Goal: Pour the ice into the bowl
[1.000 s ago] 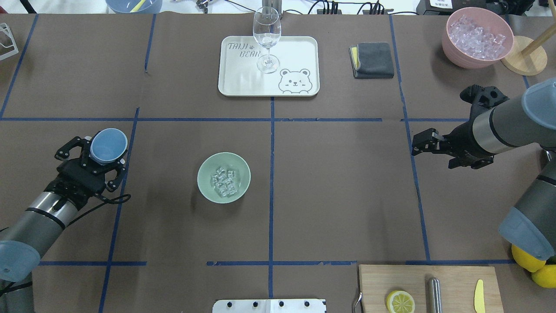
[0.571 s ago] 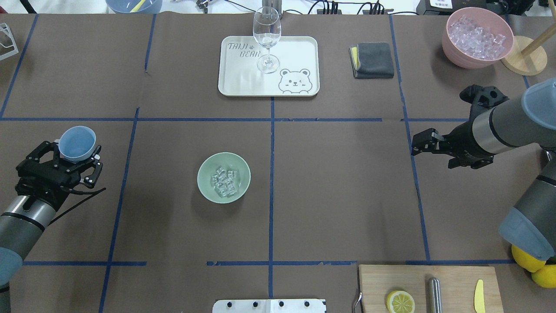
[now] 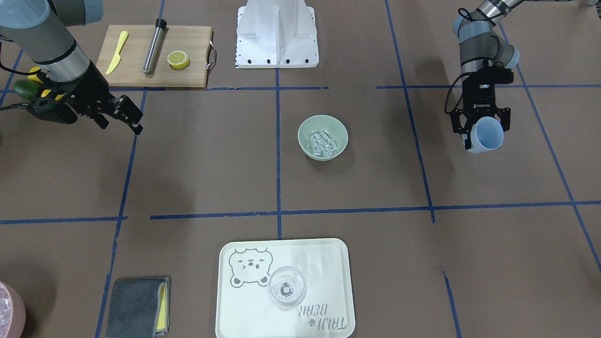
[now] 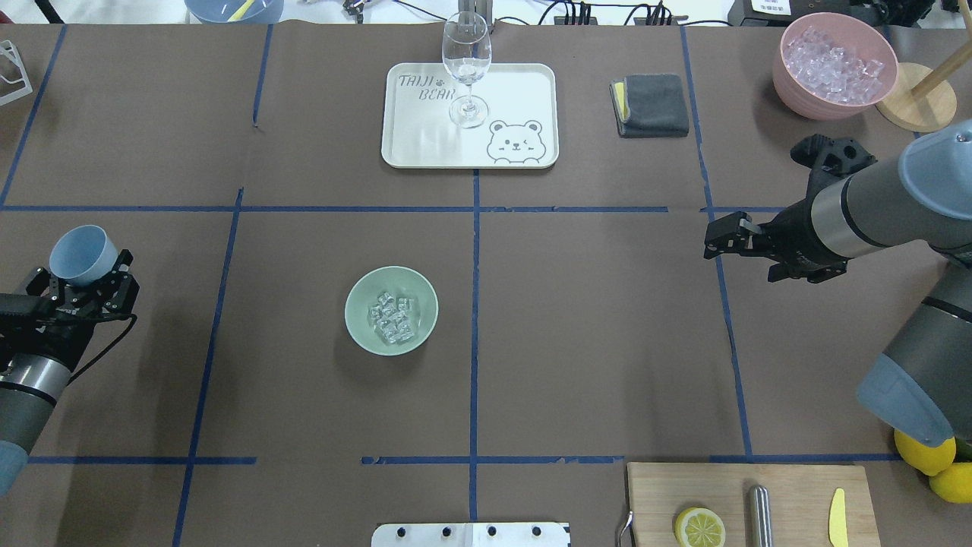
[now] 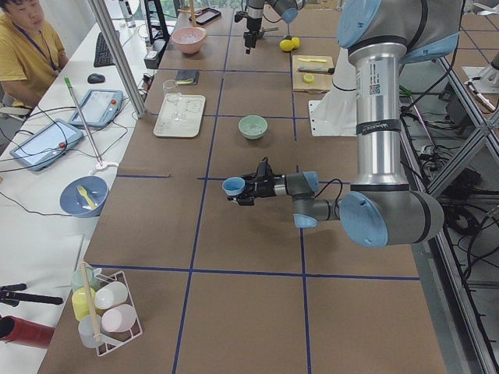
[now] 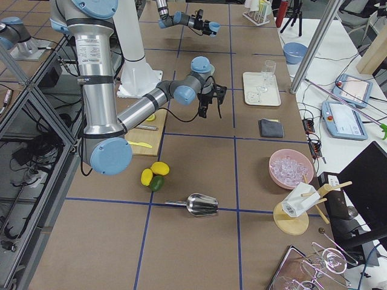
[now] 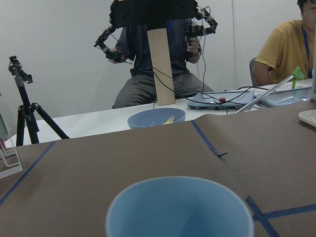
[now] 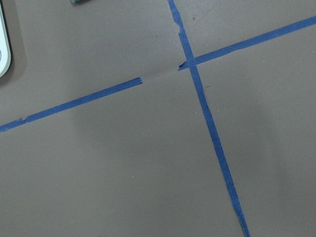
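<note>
Several ice cubes sit in bowl, table centre; pour looks finished. Left gripper clamps blue cup upright, far left, clear of bowl. Right gripper empty, jaws apparently together.

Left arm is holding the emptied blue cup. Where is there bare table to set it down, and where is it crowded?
The left gripper has bare brown paper beneath it and across to the bowl. The square between the bowl and the right gripper is also free. It is crowded along the far edge by the tray and grey cloth, and by the cutting board.
</note>
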### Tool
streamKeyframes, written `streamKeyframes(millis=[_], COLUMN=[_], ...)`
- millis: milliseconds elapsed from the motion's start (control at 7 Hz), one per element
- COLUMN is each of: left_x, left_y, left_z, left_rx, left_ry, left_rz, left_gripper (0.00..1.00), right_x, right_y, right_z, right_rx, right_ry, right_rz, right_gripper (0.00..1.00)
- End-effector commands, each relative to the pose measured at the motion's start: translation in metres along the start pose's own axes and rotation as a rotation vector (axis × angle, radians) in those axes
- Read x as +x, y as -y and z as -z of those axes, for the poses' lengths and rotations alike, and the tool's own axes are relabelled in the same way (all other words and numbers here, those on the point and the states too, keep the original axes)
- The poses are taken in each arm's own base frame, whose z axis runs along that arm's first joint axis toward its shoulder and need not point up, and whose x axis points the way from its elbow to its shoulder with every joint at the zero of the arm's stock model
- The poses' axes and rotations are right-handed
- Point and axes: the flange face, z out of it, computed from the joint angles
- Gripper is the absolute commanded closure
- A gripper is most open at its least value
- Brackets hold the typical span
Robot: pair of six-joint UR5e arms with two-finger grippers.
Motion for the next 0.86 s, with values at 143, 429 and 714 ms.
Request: streamKeyframes(millis=[143, 429, 714], left_x=[-0.032, -0.028, -0.026], left_y=[-0.031, -0.044, -0.052], left_z=[-0.003, 0.003, 0.008], left_rx=[0.025, 0.026, 0.016], left_ry=[0.058, 0.057, 0.046], left_rz=[0.083, 0.059, 0.057], left_gripper=[1.00, 0.91, 0.78], right_x=[-0.001, 0.001, 0.000], right_y=[-0.001, 0.001, 0.000], right_z=[0.000, -0.003, -0.001], right_rx=[-0.006, -0.005, -0.008], right_ry=[0.001, -0.009, -0.006], right_rz=[0.002, 0.001, 0.003], right_gripper=[0.00, 0.00, 0.00])
